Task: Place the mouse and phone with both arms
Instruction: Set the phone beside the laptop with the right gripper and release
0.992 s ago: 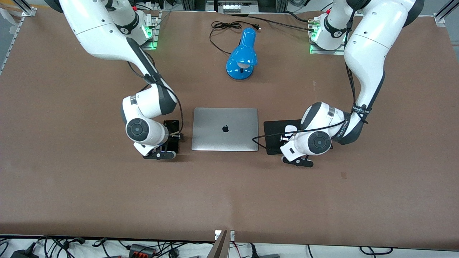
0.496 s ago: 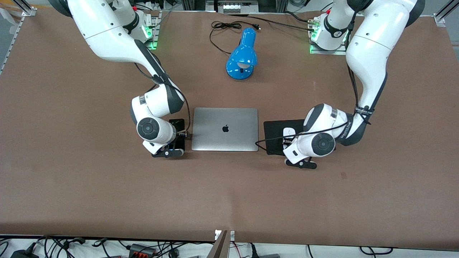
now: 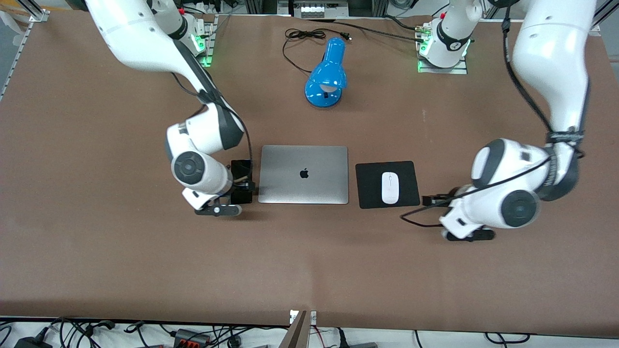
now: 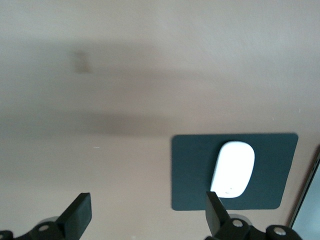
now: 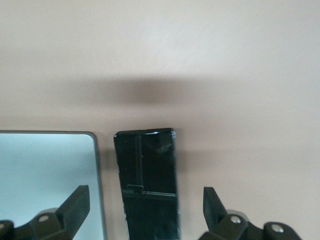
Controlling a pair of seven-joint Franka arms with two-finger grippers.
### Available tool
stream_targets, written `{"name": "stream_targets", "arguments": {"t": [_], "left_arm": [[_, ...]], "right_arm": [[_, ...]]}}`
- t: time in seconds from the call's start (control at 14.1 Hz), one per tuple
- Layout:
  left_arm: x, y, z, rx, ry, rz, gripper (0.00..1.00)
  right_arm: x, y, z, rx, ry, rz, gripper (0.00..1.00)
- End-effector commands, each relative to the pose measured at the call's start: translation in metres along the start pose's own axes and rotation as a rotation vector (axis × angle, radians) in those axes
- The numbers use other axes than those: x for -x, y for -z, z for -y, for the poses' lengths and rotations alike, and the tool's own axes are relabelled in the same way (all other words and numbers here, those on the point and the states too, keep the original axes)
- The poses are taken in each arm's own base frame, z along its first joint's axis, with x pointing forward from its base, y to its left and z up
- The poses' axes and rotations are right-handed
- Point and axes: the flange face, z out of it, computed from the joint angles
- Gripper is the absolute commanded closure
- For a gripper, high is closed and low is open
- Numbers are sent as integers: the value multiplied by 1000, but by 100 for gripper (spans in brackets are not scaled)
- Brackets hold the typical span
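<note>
two grippers (image 4: pixel 145 215) (image 5: pixel 145 210) splayed, seemingly raised

The right arm's gripper covers part of the phone (image 3: pixel 241 181) in the front view. At 6 o'clock, the right wrist view's edge crops it.

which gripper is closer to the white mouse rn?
Left. The left gripper is open over bare table just off the black square pad holding the small white oval mouse. The right gripper is open over the slim black phone, past the silver laptop.
</note>
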Motion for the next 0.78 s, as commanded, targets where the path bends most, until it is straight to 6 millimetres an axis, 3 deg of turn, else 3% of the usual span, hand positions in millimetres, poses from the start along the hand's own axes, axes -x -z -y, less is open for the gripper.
{"name": "stream_targets", "arguments": {"t": [0.0, 0.14, 0.28, 0.43, 0.57, 0.64, 0.71], "left_arm": [[20, 66, 36, -1, 62, -66, 0], [53, 114, 53, -26, 46, -53, 0], [80, 166, 79, 2, 45, -105, 0], [113, 215, 84, 0, -11, -183, 0], [126, 204, 55, -23, -58, -166, 0], [138, 205, 45, -35, -65, -165, 0], [154, 192, 39, -17, -55, -132, 0]], "right_arm": [[-1, 101, -32, -14, -38, -44, 0], [-5, 150, -63, -29, -63, -81, 0], [-6, 178, -99, -31, -84, -79, 0], [-6, 199, -138, -26, -59, -81, 0], [-8, 211, -173, -24, -29, -94, 0], [-7, 220, -189, -22, -25, -107, 0], [-6, 232, -207, -19, -31, -130, 0]]}}
